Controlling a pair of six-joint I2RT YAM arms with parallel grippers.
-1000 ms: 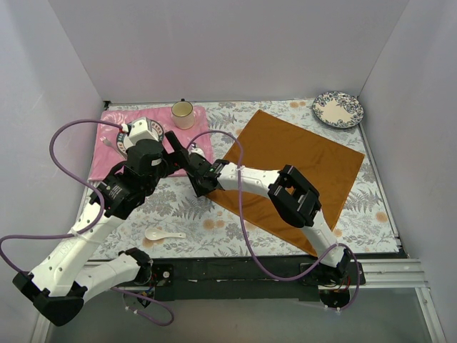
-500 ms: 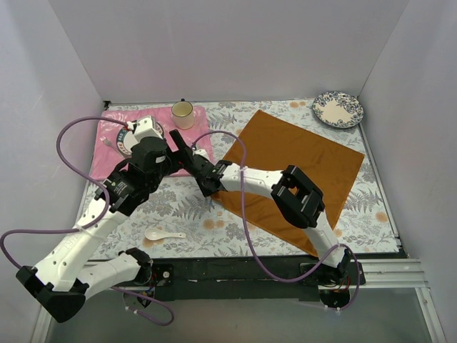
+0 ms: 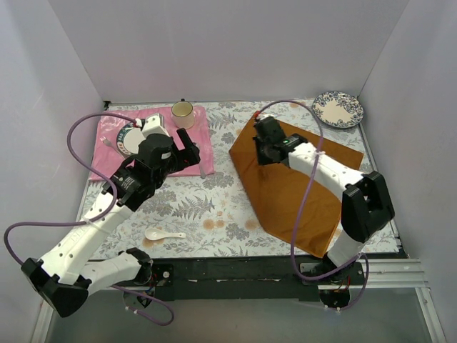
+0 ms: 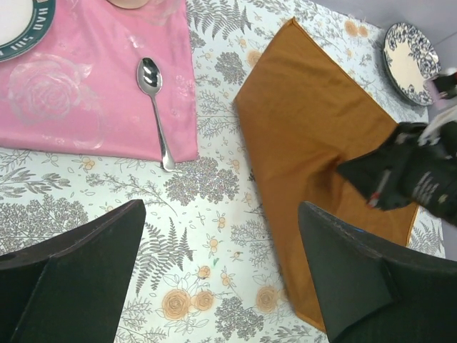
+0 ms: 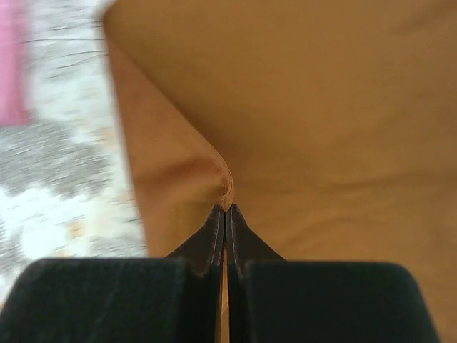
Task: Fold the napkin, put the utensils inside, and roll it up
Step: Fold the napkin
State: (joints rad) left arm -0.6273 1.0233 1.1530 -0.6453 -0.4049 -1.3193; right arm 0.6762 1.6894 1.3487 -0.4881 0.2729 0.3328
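Napkin (image 3: 275,189) corner is clamped in right gripper (image 5: 226,209) for folding over; left gripper (image 4: 221,214) is held agape, clear of cloth.

napkin (image 3: 285,196) right of placemat (image 3: 203,132); soup spoon (image 3: 163,234) nearer

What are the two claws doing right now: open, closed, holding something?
Left gripper: open, holding nothing.
Right gripper: shut, pinching a bit of the napkin.
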